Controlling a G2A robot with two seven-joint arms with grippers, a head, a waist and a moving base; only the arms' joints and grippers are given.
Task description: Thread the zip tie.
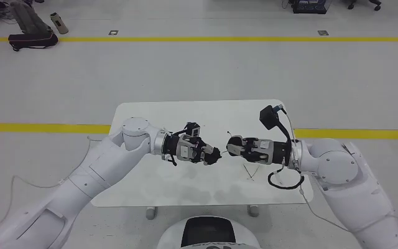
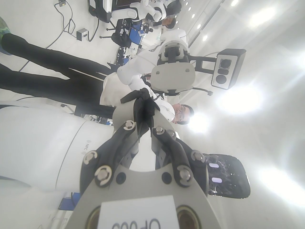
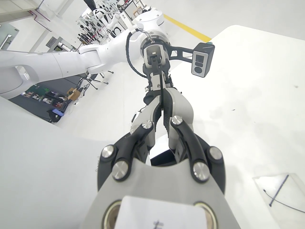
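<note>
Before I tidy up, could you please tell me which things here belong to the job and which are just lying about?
In use: zip tie, held between left gripper and right gripper.
Lying about: clear bag on the table; dark bag on the floor.

A pale grey floor (image 1: 205, 68) with two yellow lines (image 1: 217, 39) lies around the white surface (image 1: 249, 112), a black bag (image 1: 31, 37) rests at ten o'clock, and round ceiling lights (image 2: 234, 2) shine overhead.
</note>
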